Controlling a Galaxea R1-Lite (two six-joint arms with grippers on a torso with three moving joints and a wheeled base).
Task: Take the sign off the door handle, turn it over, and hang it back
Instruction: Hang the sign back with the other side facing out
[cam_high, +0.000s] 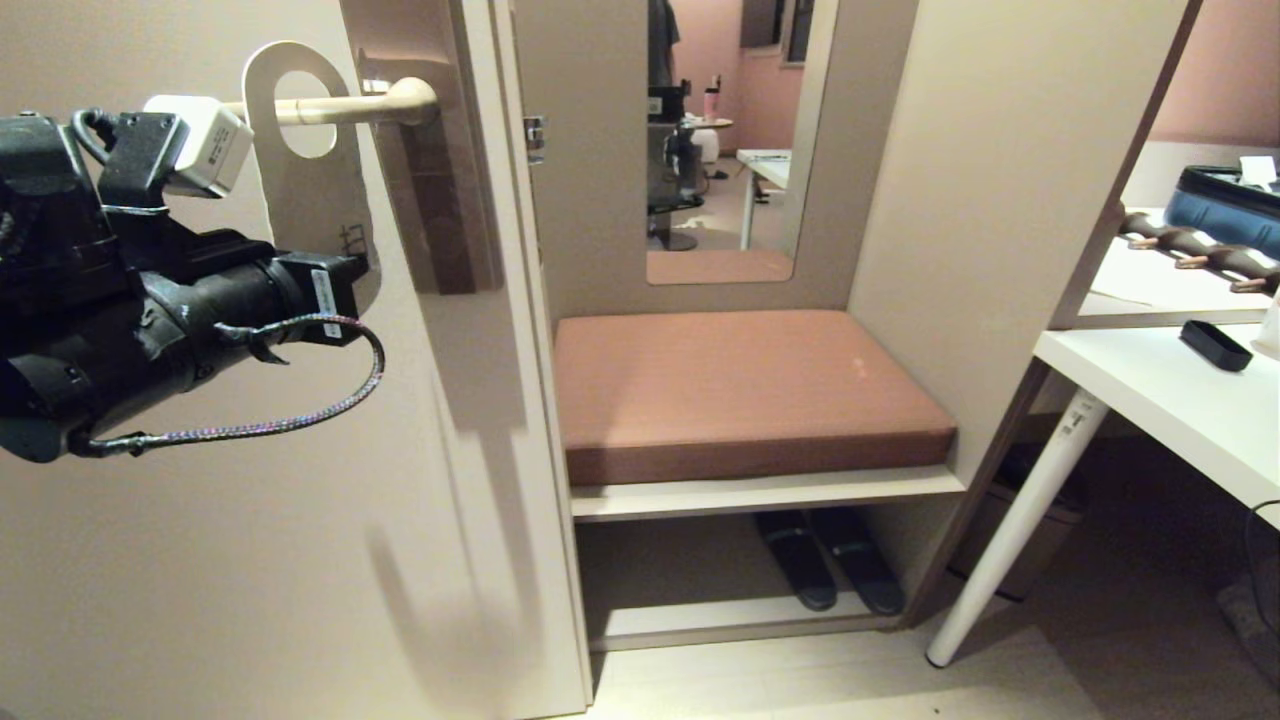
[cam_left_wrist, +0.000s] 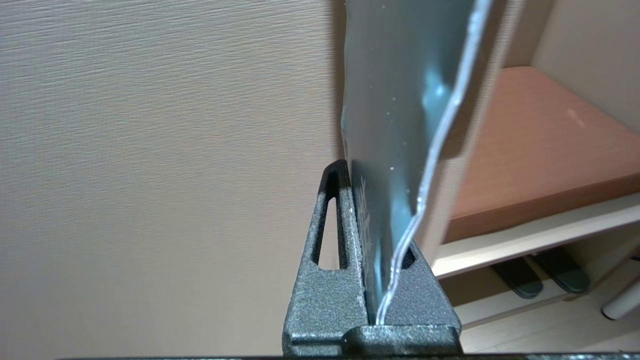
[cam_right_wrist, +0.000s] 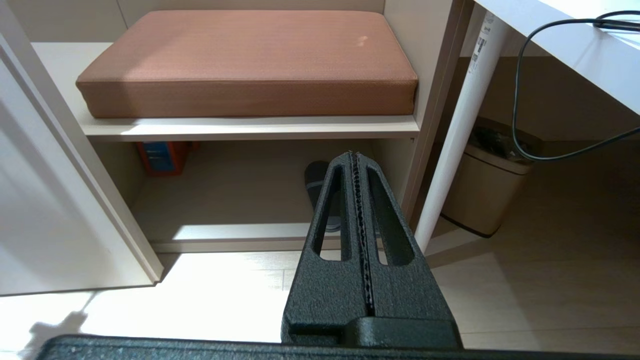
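Left claw (cam_left_wrist: 372, 250) is clenched on the sign's (cam_high: 310, 200) lower end; the sign hangs by its hole on the handle (cam_high: 345, 108). Left arm reaches level toward the door. Right claw (cam_right_wrist: 357, 170) is clenched empty, well above the floor.

left arm: comes in from the left of the head view, raised, forearm about level, pointing at the door
left gripper (cam_left_wrist: 372, 250): 2 fingers (cam_left_wrist: 327, 280) squeezed together on the bottom end of the sign (cam_high: 318, 205)
right arm: not in the head view
right gripper (cam_right_wrist: 361, 240): pads pressed flat together, nothing in it, aimed about level
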